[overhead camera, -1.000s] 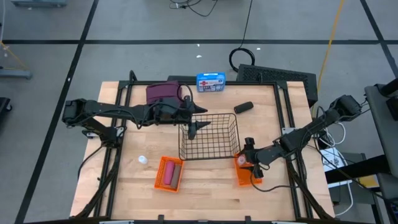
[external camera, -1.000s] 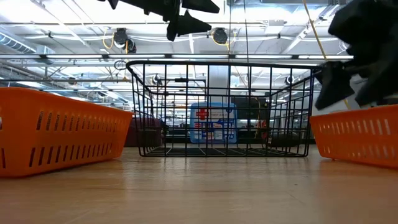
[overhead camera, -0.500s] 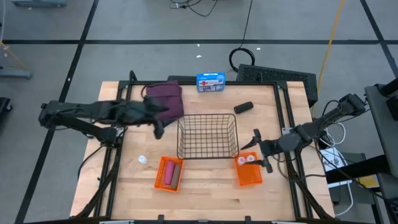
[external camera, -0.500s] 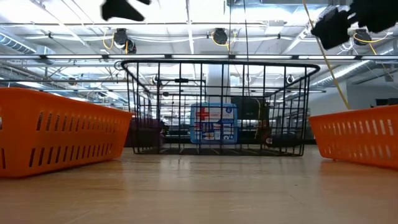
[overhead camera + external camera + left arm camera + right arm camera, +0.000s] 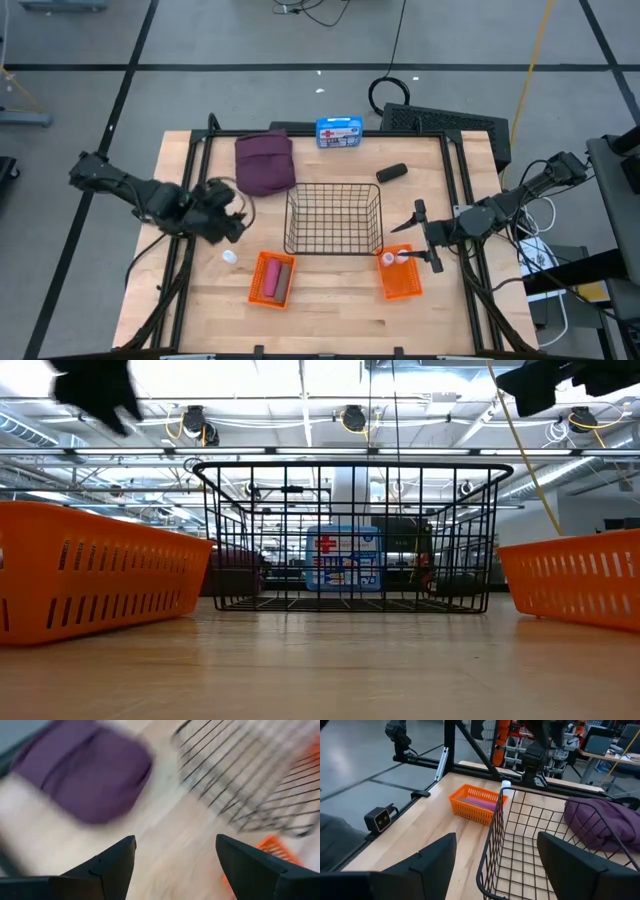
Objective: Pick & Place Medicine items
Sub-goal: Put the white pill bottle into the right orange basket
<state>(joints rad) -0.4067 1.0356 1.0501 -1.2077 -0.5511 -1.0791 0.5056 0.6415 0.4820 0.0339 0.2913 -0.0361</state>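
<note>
The maroon pouch (image 5: 265, 162) lies flat at the far left of the table and also shows in the right wrist view (image 5: 600, 825). The dark-grey oblong piece (image 5: 391, 172) lies beyond the wire basket (image 5: 335, 218). One white bottle (image 5: 229, 256) stands on the table. Two white bottles (image 5: 395, 257) sit in the right orange basket (image 5: 402, 280). The pink cylinder (image 5: 273, 278) lies in the left orange basket (image 5: 270, 292). My left gripper (image 5: 232, 222) is open and empty, left of the wire basket. My right gripper (image 5: 415, 232) is open and empty, right of it.
A blue first-aid box (image 5: 339, 131) stands at the table's far edge. The black frame rails (image 5: 190, 180) run along the left and right sides. Bare wood lies along the near edge (image 5: 340, 320).
My left gripper has swung from above the wire basket toward the table's left and near edges, open and empty. My right gripper has risen out of the right orange basket; two white bottles now show in that basket.
</note>
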